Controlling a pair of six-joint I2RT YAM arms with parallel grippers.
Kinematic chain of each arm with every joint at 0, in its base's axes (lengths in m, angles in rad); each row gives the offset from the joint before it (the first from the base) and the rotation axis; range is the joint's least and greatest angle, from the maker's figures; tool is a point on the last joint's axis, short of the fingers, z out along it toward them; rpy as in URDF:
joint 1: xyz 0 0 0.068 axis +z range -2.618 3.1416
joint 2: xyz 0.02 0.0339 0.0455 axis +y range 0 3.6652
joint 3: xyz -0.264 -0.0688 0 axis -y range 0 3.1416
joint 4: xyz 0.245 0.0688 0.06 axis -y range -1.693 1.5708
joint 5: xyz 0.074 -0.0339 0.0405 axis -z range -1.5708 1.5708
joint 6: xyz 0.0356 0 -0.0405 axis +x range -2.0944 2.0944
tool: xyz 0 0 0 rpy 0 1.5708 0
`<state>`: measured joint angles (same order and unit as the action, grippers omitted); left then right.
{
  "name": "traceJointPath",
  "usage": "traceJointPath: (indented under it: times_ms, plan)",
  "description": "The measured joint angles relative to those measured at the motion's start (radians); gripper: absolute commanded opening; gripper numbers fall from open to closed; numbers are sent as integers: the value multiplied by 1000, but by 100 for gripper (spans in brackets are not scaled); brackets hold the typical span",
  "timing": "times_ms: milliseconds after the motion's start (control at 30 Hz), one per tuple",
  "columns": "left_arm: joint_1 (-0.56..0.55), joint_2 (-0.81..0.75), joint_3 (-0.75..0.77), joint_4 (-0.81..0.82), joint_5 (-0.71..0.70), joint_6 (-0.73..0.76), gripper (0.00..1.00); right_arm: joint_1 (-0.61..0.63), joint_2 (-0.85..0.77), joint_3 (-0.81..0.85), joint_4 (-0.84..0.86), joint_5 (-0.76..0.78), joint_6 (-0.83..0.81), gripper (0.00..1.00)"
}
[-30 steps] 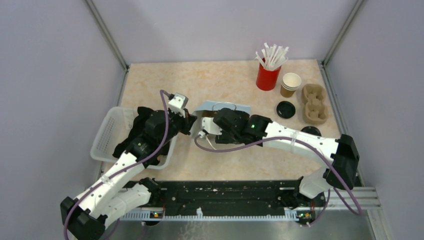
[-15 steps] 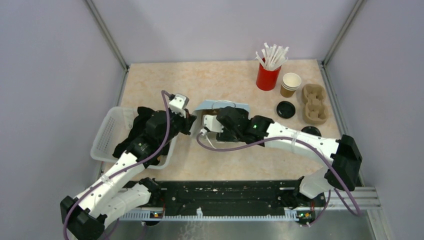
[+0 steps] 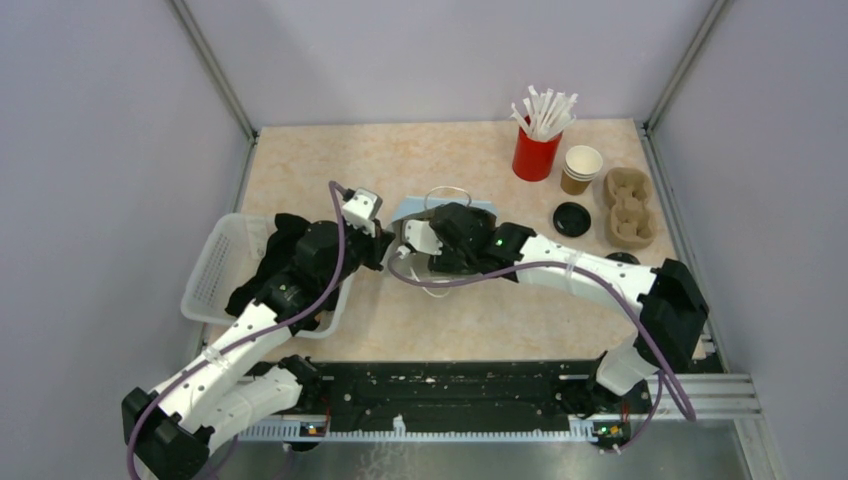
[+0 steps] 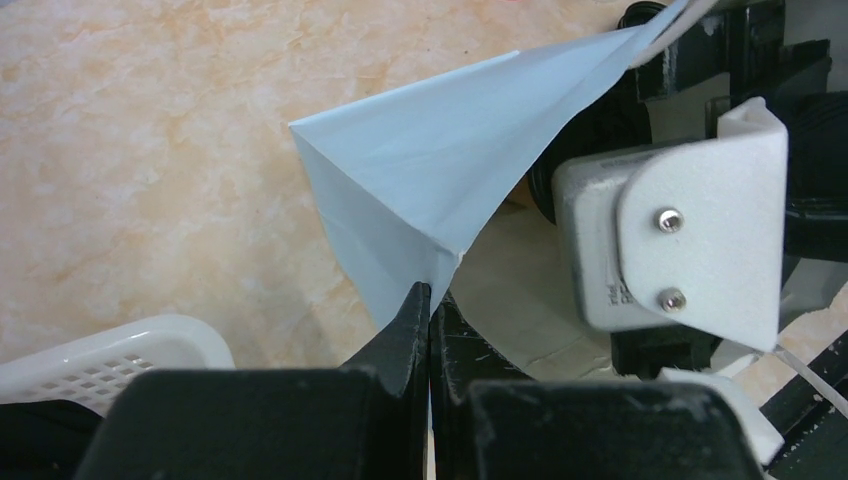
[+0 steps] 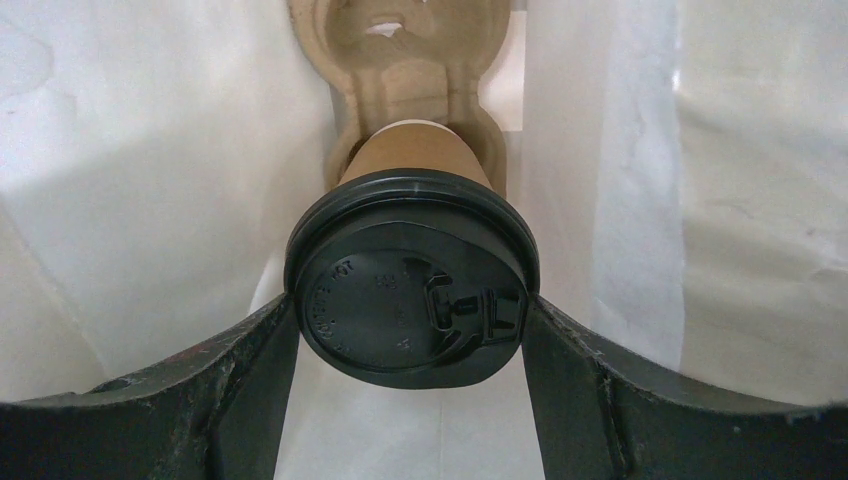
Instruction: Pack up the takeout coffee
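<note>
A takeout coffee [image 5: 410, 300], a brown paper cup with a black lid, sits between the fingers of my right gripper [image 5: 410, 312], which is shut on it at the lid. The cup hangs inside the pale blue bag [image 3: 445, 208], white inside [image 5: 150, 150], just above a cardboard cup carrier [image 5: 400, 50] at the bag's bottom. My left gripper [image 4: 430, 295] is shut on the bag's [image 4: 440, 170] edge and holds its mouth up. In the top view the right wrist [image 3: 455, 238] covers the bag's mouth and hides the cup.
At the back right stand a red cup of white straws [image 3: 537, 150], a stack of open paper cups [image 3: 581, 168], a loose black lid [image 3: 572, 219] and a second cardboard carrier [image 3: 627, 208]. Another black lid [image 3: 622, 262] lies beside the right arm. A white basket [image 3: 225, 270] sits at the left.
The right arm has pushed away, carrying the cup deeper into the bag. The left gripper keeps its pinch on the bag's edge.
</note>
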<state>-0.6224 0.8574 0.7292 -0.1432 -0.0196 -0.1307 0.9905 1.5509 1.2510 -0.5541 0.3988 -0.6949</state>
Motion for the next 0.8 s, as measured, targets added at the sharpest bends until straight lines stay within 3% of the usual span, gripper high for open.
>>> traceJointPath:
  times_ms: [800]
  plan:
    - [-9,3,-11,10,3,4,0,-40,15,12,-3,-25,10,53]
